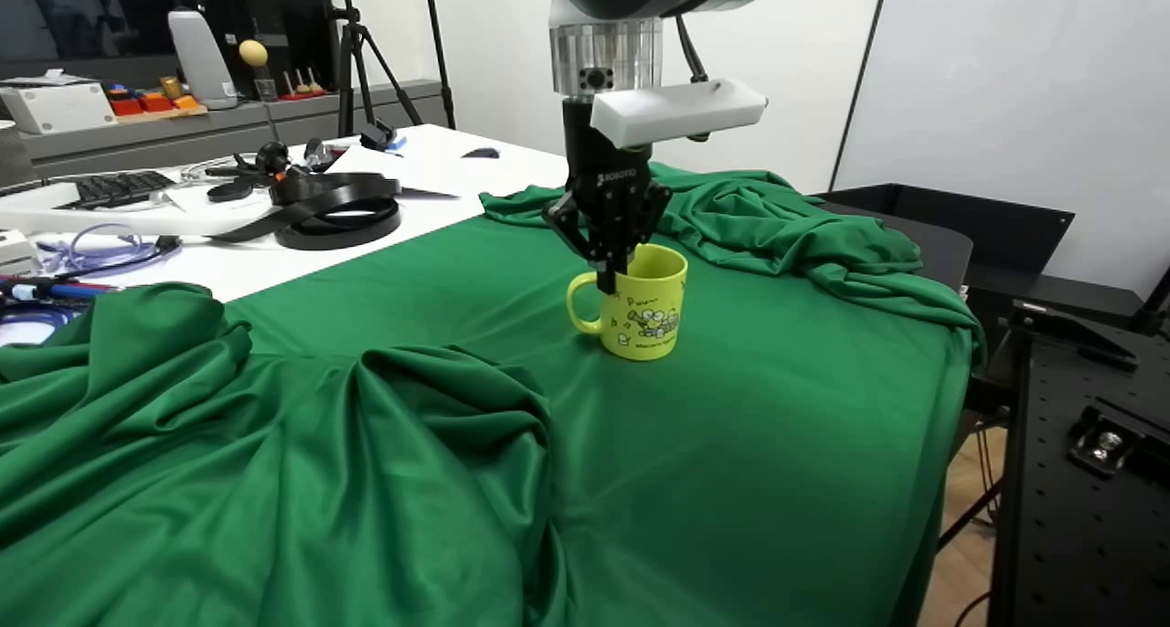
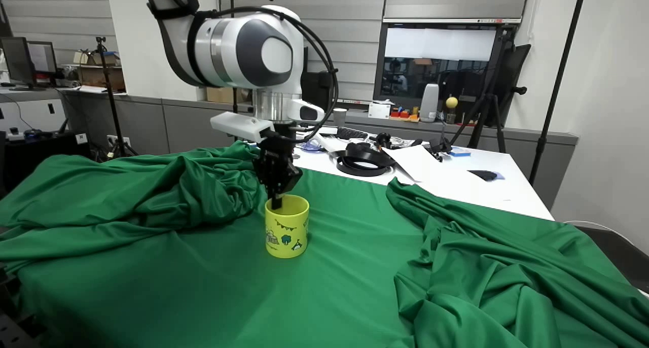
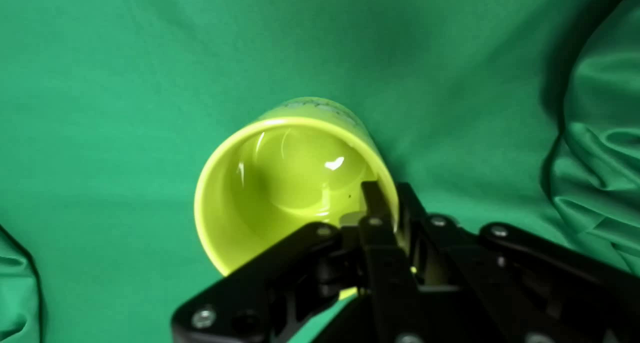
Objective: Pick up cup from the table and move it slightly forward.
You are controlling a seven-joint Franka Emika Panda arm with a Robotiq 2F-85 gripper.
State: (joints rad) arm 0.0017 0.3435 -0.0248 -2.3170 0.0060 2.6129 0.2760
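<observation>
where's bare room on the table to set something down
Flat green cloth lies between the cup and the white tabletop, and between the cup and the cloth edge facing the black perforated board. Crowded: bunched folds, keyboard and black coiled band, and the cup's rim, straddled by the gripper.

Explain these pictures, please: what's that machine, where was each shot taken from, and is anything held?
The machine is a robot arm; its hand is the black two-fingered gripper. Two pictures come from cameras outside the robot; the third, from its wrist, looks down into the yellow-green mug. The mug seems to stand upright on the green cloth covering part of the table; the white part holds a keyboard and a coiled black strap. One finger sits inside the mug, the other outside, so the gripper seems to be pinching its wall.
</observation>
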